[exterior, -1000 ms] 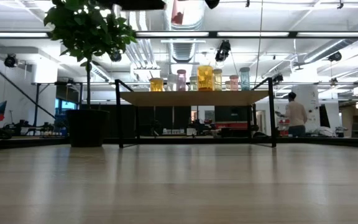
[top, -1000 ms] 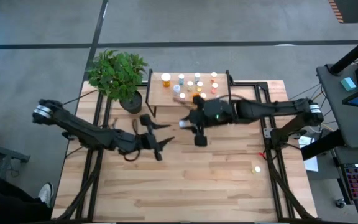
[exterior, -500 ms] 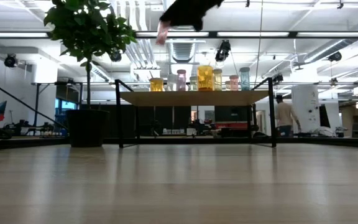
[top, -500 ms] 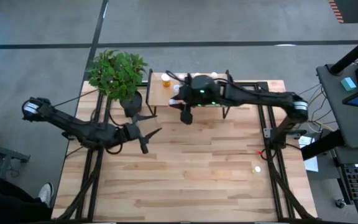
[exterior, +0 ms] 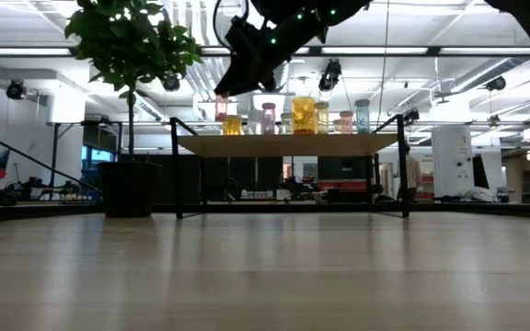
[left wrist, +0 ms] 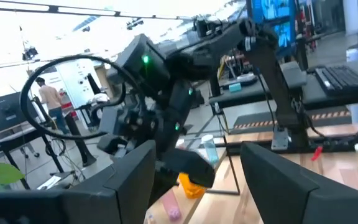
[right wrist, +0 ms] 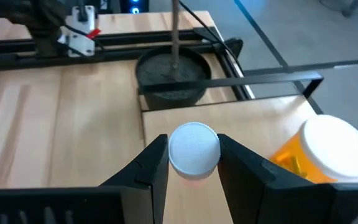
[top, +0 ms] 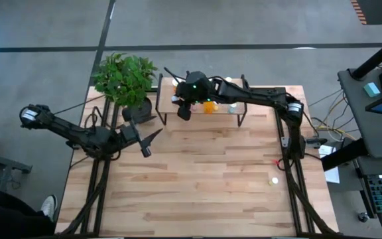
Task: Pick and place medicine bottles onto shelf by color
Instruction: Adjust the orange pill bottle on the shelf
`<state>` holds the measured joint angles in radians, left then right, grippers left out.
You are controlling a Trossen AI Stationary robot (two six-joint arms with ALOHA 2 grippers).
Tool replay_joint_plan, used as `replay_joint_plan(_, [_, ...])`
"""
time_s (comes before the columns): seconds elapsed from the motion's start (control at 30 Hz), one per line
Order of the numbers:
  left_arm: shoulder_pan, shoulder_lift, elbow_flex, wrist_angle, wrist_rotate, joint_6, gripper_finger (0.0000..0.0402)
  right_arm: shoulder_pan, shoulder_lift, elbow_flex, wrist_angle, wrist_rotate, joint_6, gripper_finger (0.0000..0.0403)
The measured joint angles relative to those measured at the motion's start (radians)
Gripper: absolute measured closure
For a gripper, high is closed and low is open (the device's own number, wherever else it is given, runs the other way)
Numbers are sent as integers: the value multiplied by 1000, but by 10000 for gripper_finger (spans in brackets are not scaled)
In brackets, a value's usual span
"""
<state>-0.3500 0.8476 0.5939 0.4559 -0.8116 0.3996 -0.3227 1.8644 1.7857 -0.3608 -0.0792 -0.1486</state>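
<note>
My right gripper point(right wrist: 193, 163) hangs over the left end of the shelf point(top: 166, 104), fingers closed on a small bottle point(right wrist: 193, 148) by its sides, just under its white cap. The tint below the cap looks pink; in the low view the bottle point(exterior: 221, 107) hangs above the shelf top, not yet touching it. I hold it upright so it can go straight down and stand on its base. Just beside my fingers stands the larger orange bottle point(right wrist: 319, 152), close enough that I judge a sideways drift could knock it. Beyond my fingertips, past the shelf edge, sits a dark plant pot point(right wrist: 173, 75) on the table point(top: 211, 179). Under my arm the shelf carries a row of bottles sorted by tint; in the low view I count about seven standing, orange, pink, yellow and blue among them, though some overlap and my arm hides others from above, so the count is unsure. One more bottle point(top: 274, 180) stands alone on the table, well away from me, not yet shelved. My left gripper point(top: 144, 137) waits open and empty, off to the side near the plant point(top: 125, 78).
</note>
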Motion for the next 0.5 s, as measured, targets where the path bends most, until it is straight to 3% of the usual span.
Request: replay_joint_plan(0.5, [0,-16,-26,42,2,8,182,-19,55,41,-73,-1,18,291])
